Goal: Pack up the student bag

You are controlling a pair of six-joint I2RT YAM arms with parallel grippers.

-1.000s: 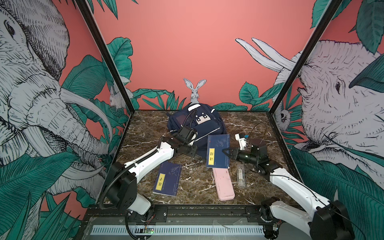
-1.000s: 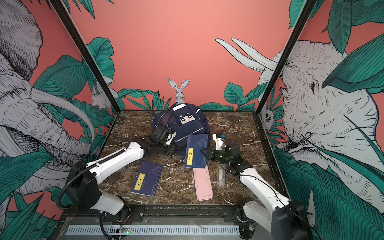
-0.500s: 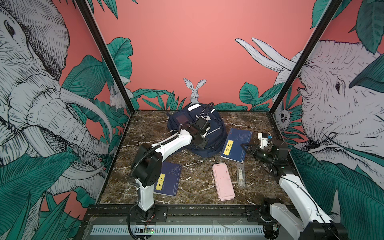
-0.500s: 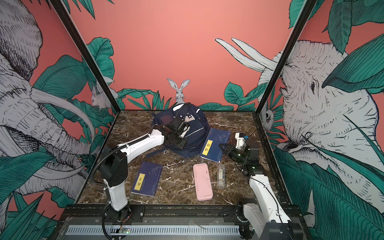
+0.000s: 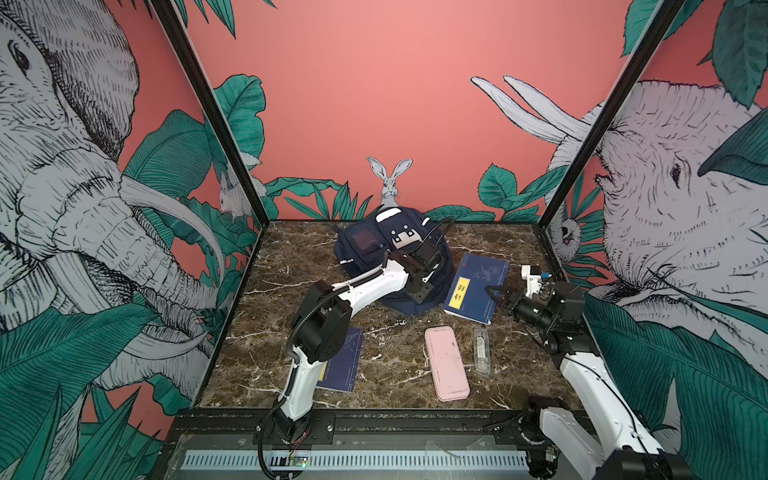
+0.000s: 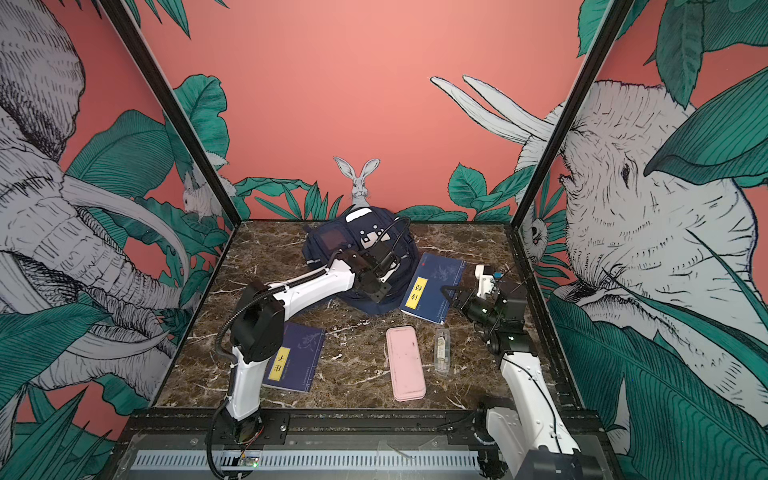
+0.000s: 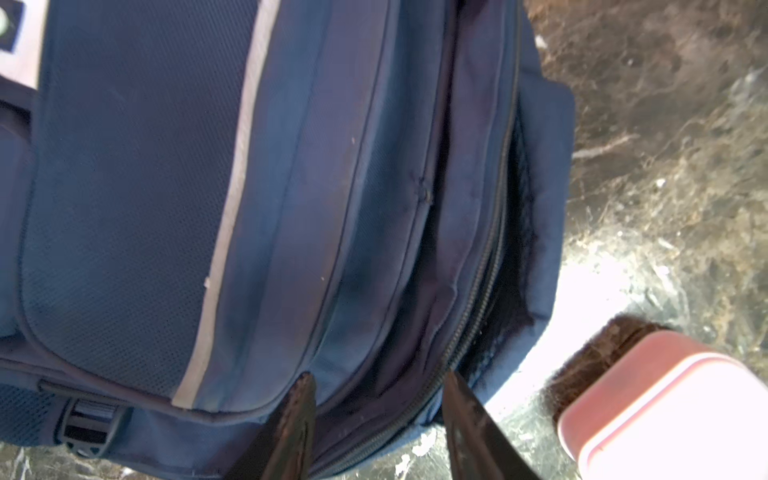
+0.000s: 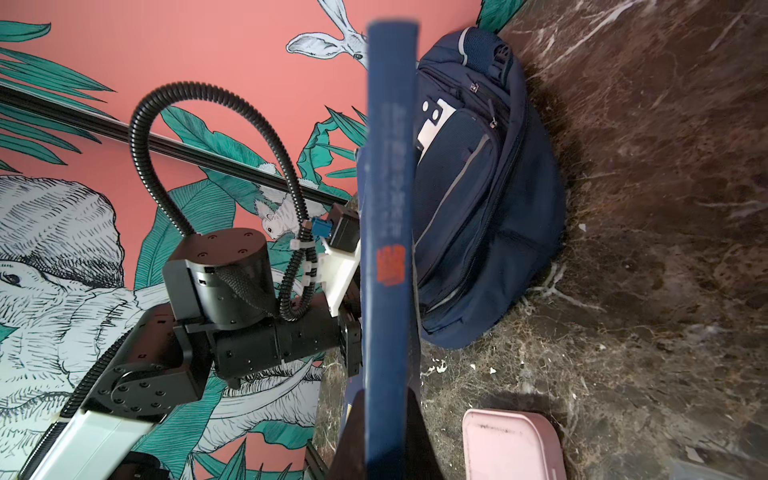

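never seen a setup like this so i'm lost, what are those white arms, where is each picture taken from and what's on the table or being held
These are two white robot arms, each ending in a two-fingered gripper. Two pictures come from one camera head above, looking down on the whole marble table; the other two come from a camera on each arm's wrist. A navy student bag lies at the back. The left gripper is at its zip, jaws apart. The right gripper is shut on a navy book with a yellow label; its wrist camera sees that book edge-on. Lying loose: a second navy book, a pink pencil case and a small clear packet.
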